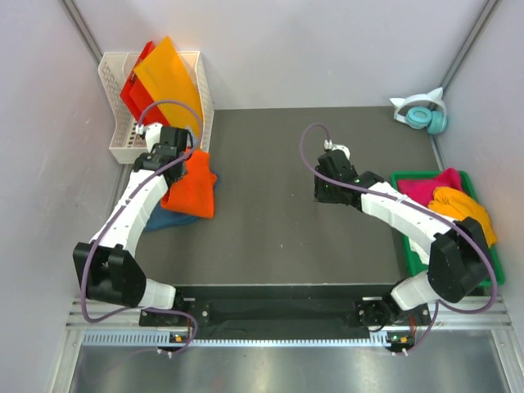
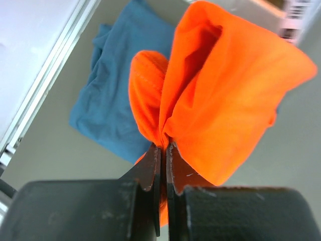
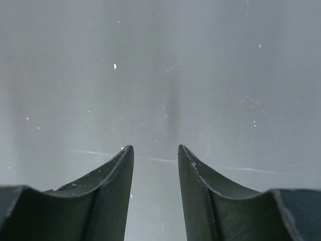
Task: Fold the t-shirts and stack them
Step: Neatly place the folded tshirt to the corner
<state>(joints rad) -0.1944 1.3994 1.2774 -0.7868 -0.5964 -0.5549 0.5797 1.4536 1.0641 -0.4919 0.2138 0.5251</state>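
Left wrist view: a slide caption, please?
Left gripper pinches a bunched orange t-shirt over a blue t-shirt lying on the table.

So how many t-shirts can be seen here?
4: orange t-shirt pinched in the left tool, blue t-shirt on the table under it, magenta t-shirt and yellow-orange t-shirt in the green bin; others may lie hidden there.

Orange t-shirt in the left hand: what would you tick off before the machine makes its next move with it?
1. The left hand is shut on the orange t-shirt: ok.
2. The orange t-shirt is folded flat: not ok, it is bunched in the grip.
3. The teal t-shirt lies on the table, partly under it: ok.
4. The teal t-shirt is neatly folded: cannot tell.
5. The right hand is open and empty: ok.
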